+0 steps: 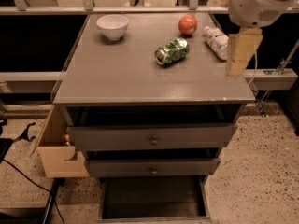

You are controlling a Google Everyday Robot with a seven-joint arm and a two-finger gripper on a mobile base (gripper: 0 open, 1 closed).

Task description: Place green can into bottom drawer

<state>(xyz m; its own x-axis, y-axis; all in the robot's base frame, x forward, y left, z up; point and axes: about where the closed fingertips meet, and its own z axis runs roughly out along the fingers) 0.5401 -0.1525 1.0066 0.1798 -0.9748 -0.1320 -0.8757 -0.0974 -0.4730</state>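
Note:
The green can (172, 51) lies on its side on the grey cabinet top (121, 73), right of the middle, untouched. The bottom drawer (153, 199) is pulled out at the foot of the cabinet, with a dark, empty inside. My gripper (242, 50) hangs from the white arm at the upper right. It is above the right edge of the cabinet top, to the right of the can and apart from it, partly covering the bottle. It holds nothing that I can see.
A white bowl (112, 26) stands at the back left and a red apple (187, 24) at the back. A white plastic bottle (214, 39) lies near the right edge. Two upper drawers (152, 138) with knobs sit slightly ajar. A tan box (58, 150) hangs at the cabinet's left.

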